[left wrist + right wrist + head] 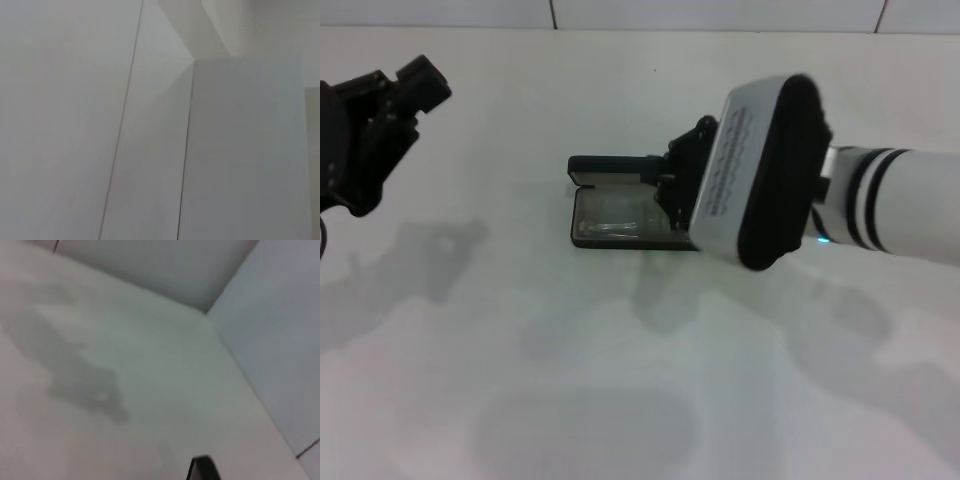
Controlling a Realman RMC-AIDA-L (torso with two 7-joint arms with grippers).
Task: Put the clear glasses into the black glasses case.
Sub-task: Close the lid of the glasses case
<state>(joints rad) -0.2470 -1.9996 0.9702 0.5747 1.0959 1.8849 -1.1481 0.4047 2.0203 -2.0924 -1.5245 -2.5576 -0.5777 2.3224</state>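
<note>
Head view shows the black glasses case (610, 205) lying open on the white table (620, 380), its lid raised at the back, with the clear glasses (615, 222) resting in the grey tray. Reaching in, the right gripper (672, 185) sits at the case's right end; it is nearly closed. Raised at the far left, well apart, the left gripper (405, 85) has its fingers nearly closed, holding nothing.

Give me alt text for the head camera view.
The black glasses case lies open on the white table with the clear glasses inside, the right end effector at its right end. The left end effector hangs far left.
</note>
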